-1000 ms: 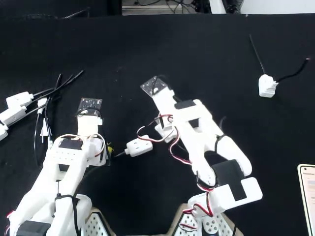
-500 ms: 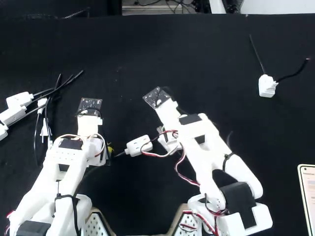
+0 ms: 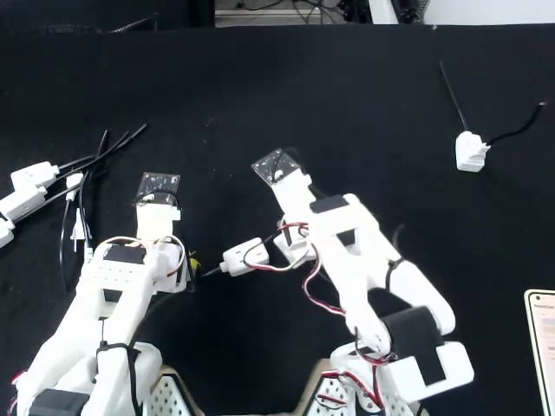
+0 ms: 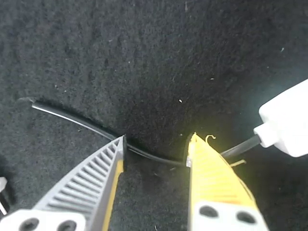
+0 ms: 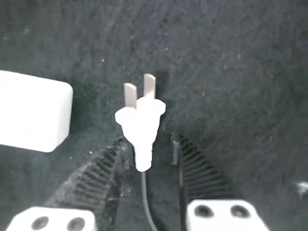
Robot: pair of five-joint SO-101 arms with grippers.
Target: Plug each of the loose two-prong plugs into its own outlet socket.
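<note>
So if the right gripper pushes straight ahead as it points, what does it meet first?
The white plug, lying between the right gripper's open jaws, prongs pointing away. The socket block sits off to one side, likely missed.

The tabletop (image 3: 364, 87) is plain matte black, flecked with pale lint. Both arms (image 3: 95, 303) are white, and the right one is looped with red, white and black wires (image 3: 310, 279). The left pincer (image 4: 156, 138) pairs a grey ribbed finger, edged yellow, with a solid yellow one. The cord (image 4: 72, 118) is glossy black. The right pincer (image 5: 149, 142) has dark ribbed fingers on white mounts. The plug (image 5: 140, 120) is white with pale metal prongs, and the outlet block (image 5: 33, 118) is plain white.
</note>
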